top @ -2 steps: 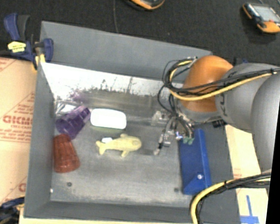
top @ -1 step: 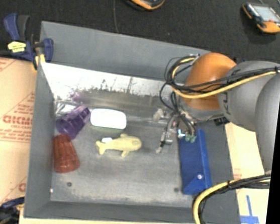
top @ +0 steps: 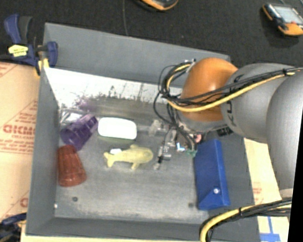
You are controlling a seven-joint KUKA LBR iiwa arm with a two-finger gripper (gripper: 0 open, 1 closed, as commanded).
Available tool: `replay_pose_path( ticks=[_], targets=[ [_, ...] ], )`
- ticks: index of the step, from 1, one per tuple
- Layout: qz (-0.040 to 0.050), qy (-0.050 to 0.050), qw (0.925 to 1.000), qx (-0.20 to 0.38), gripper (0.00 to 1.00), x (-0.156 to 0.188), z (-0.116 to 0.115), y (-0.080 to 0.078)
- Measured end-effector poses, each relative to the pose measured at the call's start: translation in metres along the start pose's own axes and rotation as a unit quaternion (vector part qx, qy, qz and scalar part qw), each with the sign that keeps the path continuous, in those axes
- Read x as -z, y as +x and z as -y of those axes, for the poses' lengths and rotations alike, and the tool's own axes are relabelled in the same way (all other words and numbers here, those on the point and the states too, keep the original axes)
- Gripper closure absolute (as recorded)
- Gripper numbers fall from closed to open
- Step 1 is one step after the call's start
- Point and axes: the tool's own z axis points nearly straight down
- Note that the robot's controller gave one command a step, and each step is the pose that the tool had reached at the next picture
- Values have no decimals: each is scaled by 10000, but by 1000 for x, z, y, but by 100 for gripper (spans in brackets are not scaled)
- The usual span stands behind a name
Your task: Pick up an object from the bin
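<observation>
The bin (top: 131,197) is plain grey, its back wall streaked with dark scuffs. By its left edge lies a see-through purple cup (top: 79,129), and nearer the front-left corner a dull red cup (top: 70,166). In the middle are a white oval bar (top: 117,128) and a pale yellow toy (top: 130,157). Along the right edge is a deep blue block (top: 212,174). The arm (top: 274,105) is silver-grey, with an orange cover (top: 207,89) and yellow-and-black cables (top: 239,212).

Bin (top: 130,203) grey metal, matt, scuffed. Yellow toy (top: 129,157) smooth matt plastic. White oval (top: 117,128) above it glossy. Purple cup (top: 78,129), red cup (top: 70,166) in front of it: translucent plastic. Blue block (top: 212,173) matt.
</observation>
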Motion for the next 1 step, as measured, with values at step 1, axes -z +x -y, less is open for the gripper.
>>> replay_pose_path(
  ticks=[1],
  targets=[
    [25,15,9983,-585,0,-44,-25,1]
  ],
)
